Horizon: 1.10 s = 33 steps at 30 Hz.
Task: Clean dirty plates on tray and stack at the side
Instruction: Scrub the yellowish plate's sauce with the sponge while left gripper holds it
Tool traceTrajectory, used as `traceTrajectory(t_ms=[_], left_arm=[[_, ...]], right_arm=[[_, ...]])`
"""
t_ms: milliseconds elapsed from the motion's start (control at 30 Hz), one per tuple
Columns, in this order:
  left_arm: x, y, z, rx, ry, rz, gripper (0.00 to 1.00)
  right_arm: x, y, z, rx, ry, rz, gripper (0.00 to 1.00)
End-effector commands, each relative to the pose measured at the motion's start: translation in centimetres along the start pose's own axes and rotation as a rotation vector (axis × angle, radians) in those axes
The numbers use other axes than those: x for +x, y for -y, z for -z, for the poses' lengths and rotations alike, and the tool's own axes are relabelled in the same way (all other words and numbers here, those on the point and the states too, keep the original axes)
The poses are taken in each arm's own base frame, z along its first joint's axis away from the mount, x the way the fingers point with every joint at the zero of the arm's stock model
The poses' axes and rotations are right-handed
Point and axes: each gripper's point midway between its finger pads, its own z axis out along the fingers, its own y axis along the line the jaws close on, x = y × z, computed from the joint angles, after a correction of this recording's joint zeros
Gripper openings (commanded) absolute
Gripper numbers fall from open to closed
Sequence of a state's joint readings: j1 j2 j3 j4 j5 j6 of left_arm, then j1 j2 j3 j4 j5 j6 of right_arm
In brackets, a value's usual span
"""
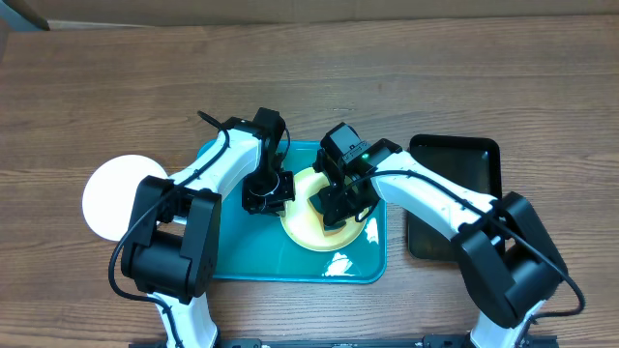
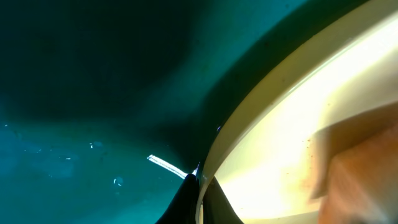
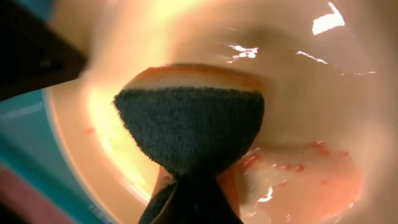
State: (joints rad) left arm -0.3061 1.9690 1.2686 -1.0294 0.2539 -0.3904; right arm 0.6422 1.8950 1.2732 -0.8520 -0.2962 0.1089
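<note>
1. On teal glossy rectangular tray [image 1: 242, 263], right half: pale yellow round plate [image 1: 302, 232]; bare tray floor at left.
2. Its rim seemingly pinched by left fingers [image 2: 181, 208]; right fingers [image 3: 193, 208] squeeze dark-faced sponge [image 3: 193, 124] onto it.
3. Plates: two; white round plate [image 1: 111, 198] on wooden tabletop [image 1: 387, 77], beyond tray's left edge.

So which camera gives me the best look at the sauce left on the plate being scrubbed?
Right wrist: the reddish sauce smears lie close and glossy on the plate, beside the sponge. Left wrist shows only faint specks near the rim. Overhead, the right gripper covers that part of the plate.
</note>
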Motion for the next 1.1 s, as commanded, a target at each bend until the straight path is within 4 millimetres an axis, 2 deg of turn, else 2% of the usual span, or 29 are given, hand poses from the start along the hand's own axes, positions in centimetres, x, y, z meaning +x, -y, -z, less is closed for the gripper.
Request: traceTrajectory(t_ms=[0,67,167,267,333,500,900,1067], left_arm=[[0.0,-0.5,-0.3,-0.021,0.0,0.007,0.04],[0.0,-0.5,-0.3,-0.021,0.0,0.007,0.04],[0.0,-0.5,-0.3,-0.021,0.001,0.007,0.04],[0.0,-0.5,-0.3,-0.021,0.001,0.007,0.04],[0.0,-0.5,-0.3,-0.021,0.001,0.007,0.04],[0.0,-0.5,-0.3,-0.02,0.001,0.007,0.04],[0.0,-0.5,-0.3,-0.02,0.001,0.007,0.04],[0.0,-0.5,-0.3,-0.02,0.002,0.008,0.04]], right_arm=[[-3.9,-3.2,8.2,-0.06,0.225,0.072,0.04],[-4.3,-2.5,10.2,-0.03,0.272,0.056,0.04],[-4.2,-0.3,12.7,0.024,0.324,0.01,0.04],[-3.7,1.6,13.0,0.051,0.308,-0.04,0.04],[-3.3,2.1,12.6,0.056,0.293,-0.05,0.04],[-2.3,2.7,10.6,0.058,0.255,-0.056,0.04],[-0.7,4.7,3.9,0.053,0.174,-0.08,0.04],[-0.6,4.5,1.6,0.04,0.136,-0.071,0.04]])
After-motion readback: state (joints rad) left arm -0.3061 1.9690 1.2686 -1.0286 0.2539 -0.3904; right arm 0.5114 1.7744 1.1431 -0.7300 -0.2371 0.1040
